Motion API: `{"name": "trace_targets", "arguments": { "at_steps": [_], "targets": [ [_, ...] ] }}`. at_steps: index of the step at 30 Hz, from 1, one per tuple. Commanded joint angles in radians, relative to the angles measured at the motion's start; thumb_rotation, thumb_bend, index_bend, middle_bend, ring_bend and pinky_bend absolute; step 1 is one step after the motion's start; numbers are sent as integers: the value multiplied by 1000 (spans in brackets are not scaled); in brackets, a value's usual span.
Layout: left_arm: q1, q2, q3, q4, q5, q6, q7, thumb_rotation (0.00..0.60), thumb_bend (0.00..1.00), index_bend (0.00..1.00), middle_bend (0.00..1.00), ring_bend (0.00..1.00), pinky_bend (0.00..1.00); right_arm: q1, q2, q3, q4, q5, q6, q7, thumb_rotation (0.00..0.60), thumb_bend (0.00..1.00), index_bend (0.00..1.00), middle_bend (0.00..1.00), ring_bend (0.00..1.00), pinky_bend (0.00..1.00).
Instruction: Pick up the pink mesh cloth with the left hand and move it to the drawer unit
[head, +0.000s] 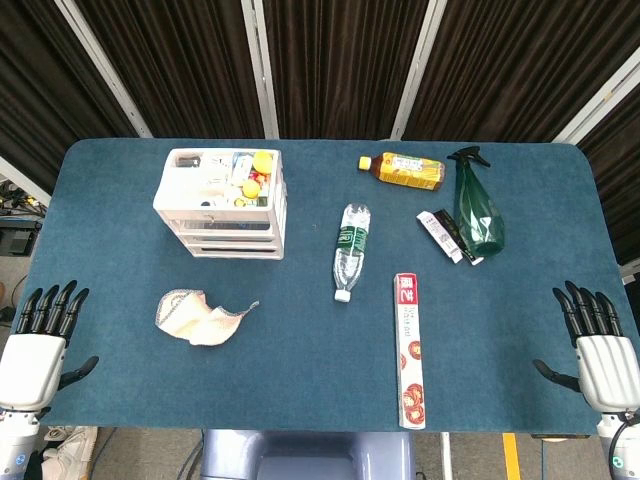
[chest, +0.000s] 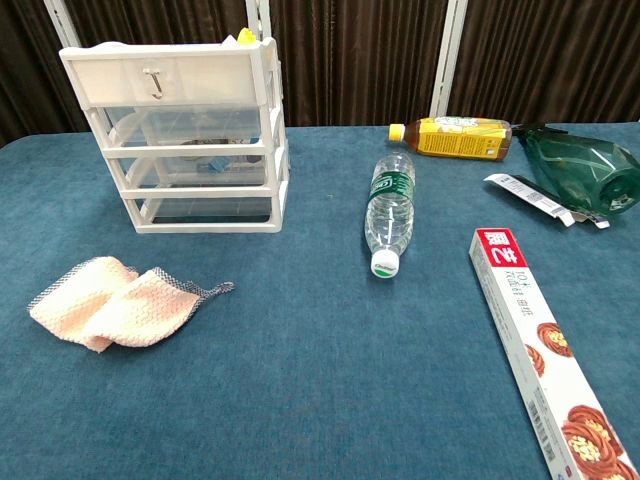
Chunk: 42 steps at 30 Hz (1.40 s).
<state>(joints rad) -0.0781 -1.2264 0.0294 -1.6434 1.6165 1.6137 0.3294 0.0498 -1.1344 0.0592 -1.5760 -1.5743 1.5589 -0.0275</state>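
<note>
The left hand (head: 40, 345) hovers at the near-left edge of the desk (head: 300, 390), fingers straight and apart, holding nothing; the right hand (head: 600, 350) sits the same way at the near-right edge, fingers spread and empty. Neither hand shows in the chest view. The cloth (head: 200, 315) lies crumpled on the desk just ahead and to the inner side of the left hand, apart from it. The drawer unit (head: 222, 205) stands farther out beyond the cloth, upright, with 3 drawers and small items on top. Between the 2 hands lie a water bottle (head: 351, 250) on its side and a long box (head: 409, 350). Out beyond the right hand are a tea bottle (head: 403, 171), a green spray bottle (head: 476, 205) and a small packet (head: 447, 236).
</note>
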Motion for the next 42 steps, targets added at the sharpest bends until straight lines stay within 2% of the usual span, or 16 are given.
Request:
{"name": "trace_targets", "arguments": {
  "at_steps": [1,6,10,13,15,21,29,36,42],
  "targets": [
    [2,2,-1,3,7,3,0,600,96,0,0,0,0,-1,-1,-2,0,-3,1,-5,600,0,0,0,0,0],
    [4,5,-5,-2,6,-5,-3,600,98,11,0,0,0,-3,0,-3,-1,-2,5,-7,600,0,0,0,0,0],
    [-4,2,-7,-10,3,-30,20,600,105,110,15,19,49,-2,1,-4,-6,1,-1,-6,600,0,0,0,0,0],
    [-18,0,-11,-26,-18,-73,49,600,119,204,77,99,159,0,0,-4,-7,0,-5,-11,600,0,0,0,0,0],
    [-31,0,-14,-38,-44,-114,68,600,125,222,102,126,203,0,0,-4,-8,1,-5,-8,600,0,0,0,0,0],
    [-94,-31,-42,-55,-137,-252,175,600,135,259,118,133,220,2,3,-3,-11,7,-13,0,600,0,0,0,0,0],
    [-188,-189,-86,21,-240,-382,344,600,145,295,123,133,215,-2,7,-3,-13,11,-8,11,600,0,0,0,0,0],
    [-252,-309,-125,86,-314,-429,439,600,151,304,121,128,211,-2,10,-1,-13,17,-10,19,600,0,0,0,0,0],
    [-283,-376,-130,124,-358,-443,493,600,152,305,123,126,211,-3,12,-1,-14,18,-11,25,600,0,0,0,0,0]
  ]
}}
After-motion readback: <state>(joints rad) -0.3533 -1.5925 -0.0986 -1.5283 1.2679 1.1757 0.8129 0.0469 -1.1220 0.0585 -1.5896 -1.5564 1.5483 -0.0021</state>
